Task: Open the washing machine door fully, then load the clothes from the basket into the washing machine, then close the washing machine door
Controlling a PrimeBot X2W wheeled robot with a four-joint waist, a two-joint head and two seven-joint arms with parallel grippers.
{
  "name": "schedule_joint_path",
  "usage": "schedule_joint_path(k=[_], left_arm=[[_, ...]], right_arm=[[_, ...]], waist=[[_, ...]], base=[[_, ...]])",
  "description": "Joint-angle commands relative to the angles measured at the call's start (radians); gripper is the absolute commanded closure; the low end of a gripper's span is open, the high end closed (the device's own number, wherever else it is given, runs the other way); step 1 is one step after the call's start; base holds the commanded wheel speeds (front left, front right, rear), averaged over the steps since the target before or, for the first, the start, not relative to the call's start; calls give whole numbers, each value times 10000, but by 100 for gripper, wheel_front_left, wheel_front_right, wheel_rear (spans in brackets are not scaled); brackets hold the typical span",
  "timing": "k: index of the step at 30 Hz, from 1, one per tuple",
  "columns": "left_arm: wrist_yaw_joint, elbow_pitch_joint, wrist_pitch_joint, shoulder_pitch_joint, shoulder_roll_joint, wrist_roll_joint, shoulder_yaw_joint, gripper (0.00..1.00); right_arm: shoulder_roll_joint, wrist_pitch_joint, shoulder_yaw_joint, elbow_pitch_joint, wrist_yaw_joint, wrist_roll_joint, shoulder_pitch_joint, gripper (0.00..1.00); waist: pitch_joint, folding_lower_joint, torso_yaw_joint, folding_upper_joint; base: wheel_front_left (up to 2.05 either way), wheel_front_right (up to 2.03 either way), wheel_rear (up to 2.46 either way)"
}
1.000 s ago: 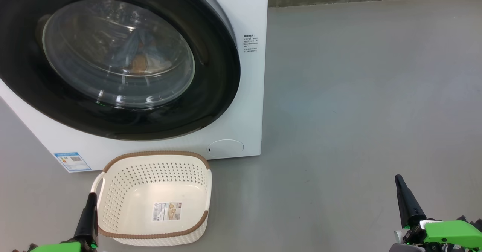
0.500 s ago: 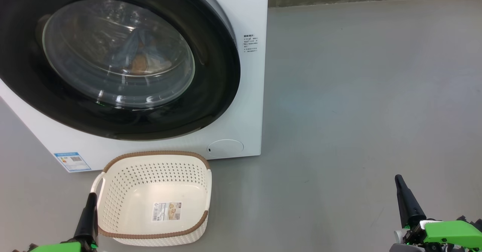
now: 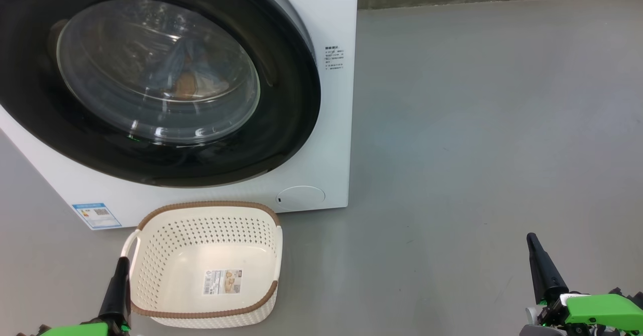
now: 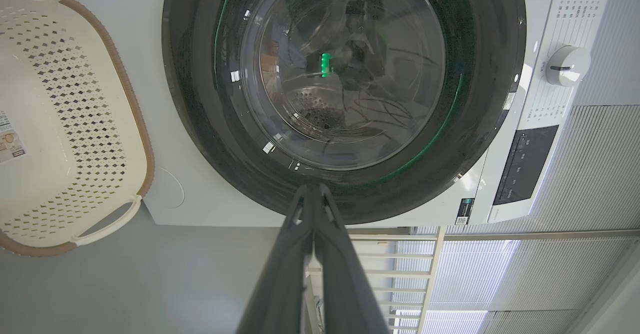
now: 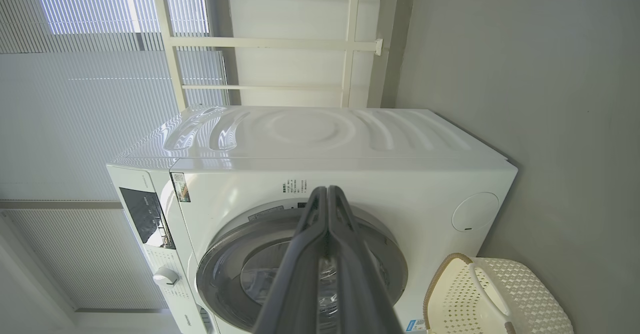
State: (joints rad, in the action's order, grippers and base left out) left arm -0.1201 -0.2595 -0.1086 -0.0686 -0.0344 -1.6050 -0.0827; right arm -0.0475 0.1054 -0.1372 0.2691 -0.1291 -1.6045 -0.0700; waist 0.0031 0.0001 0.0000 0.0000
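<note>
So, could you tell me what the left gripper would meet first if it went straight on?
Probably the washing machine door, at its black rim; the shut left gripper points there, depth unclear.

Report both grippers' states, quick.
Left gripper: closed, fingers pressed together, holding nothing.
Right gripper: closed, fingers pressed together, holding nothing.

Boxy white metal washing machine (image 3: 334,140), with a small blue rectangular sticker (image 3: 96,215). Round glass door (image 3: 289,100), rim glossy black. Light blue fabric bundle (image 3: 183,67), orange-brown print. Cream plastic basket (image 3: 201,230): diamond-perforated walls, brown woven-look rim. Smooth floor (image 3: 477,125), plain grey.
</note>
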Motion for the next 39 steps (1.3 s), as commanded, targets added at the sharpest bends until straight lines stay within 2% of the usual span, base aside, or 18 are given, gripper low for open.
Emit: schedule_joint_path(k=[1,39], left_arm=[[-106,143,-49,-395,-158,-33,-314,100],[-106,144,-47,-395,-158,-35,-312,100]], right_arm=[[-33,82,230,-244,-16,-37,-379,100],[-30,85,226,-243,-16,-34,-380,100]], waist=[[0,0,0,0],[0,0,0,0]], base=[[0,0,0],[0,0,0]])
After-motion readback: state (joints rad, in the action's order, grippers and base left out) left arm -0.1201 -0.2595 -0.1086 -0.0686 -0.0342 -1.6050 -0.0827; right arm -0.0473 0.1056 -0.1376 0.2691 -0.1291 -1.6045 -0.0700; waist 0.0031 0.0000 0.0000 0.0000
